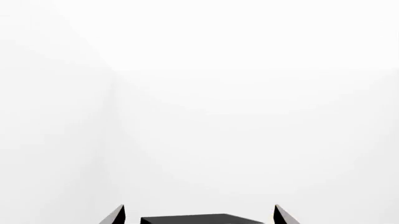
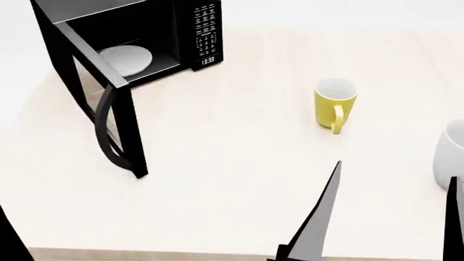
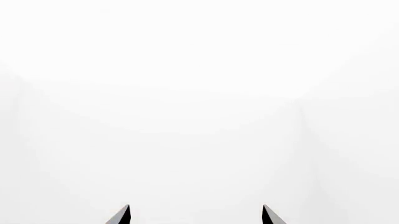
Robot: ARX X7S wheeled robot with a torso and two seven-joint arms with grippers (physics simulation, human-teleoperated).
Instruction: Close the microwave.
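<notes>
The microwave (image 2: 138, 41) stands at the far left corner of the pale wooden table (image 2: 239, 185), a glossy black box with its door (image 2: 101, 103) swung wide open toward the near side; the door stands roughly square to the oven's front, hinged at the left, with the curved black handle (image 2: 108, 133) along its free edge. Inside the cavity lies the white round plate (image 2: 127, 58); to the right of the opening runs the white-lettered keypad (image 2: 205, 30), and below it the digital clock (image 2: 207, 61) glows with white digits.

Well apart from the oven, toward the right of the table, a yellow mug (image 2: 335, 103) stands upright with its handle turned to the near side; a white mug (image 2: 451, 155) is cut off by the right edge of the head view.

The right gripper (image 2: 392, 217) rises from the near right edge of the head view, its two dark fingertips standing clearly apart with bare tabletop between them; the right wrist view shows the same spread tips (image 3: 124, 215) against blank white. The left gripper (image 1: 198, 215) shows in the left wrist view as two dark tips set apart, with a black block (image 1: 199, 218) low between them and a white wall beyond; neither gripper touches the microwave.
</notes>
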